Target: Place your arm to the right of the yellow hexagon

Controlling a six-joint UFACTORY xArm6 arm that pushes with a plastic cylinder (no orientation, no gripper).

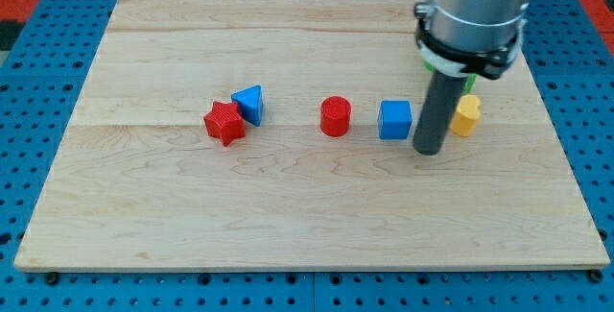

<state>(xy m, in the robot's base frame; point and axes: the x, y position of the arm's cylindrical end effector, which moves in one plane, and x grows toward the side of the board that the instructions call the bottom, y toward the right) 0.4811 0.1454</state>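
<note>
A yellow hexagon block (pixel 466 115) sits on the wooden board (pixel 288 206) at the view's right, partly hidden by the arm. My tip (pixel 429 149) rests on the board just left of and slightly below the yellow hexagon, between it and a blue cube (pixel 394 119). The rod (pixel 436 110) rises from the tip into the grey arm body. A sliver of a green block (pixel 469 81) shows above the yellow hexagon, mostly hidden behind the arm.
A red cylinder (pixel 335 116) stands left of the blue cube. Further left a red star (pixel 224 123) touches a blue triangle (pixel 249 104). Blue pegboard (pixel 38 82) surrounds the board.
</note>
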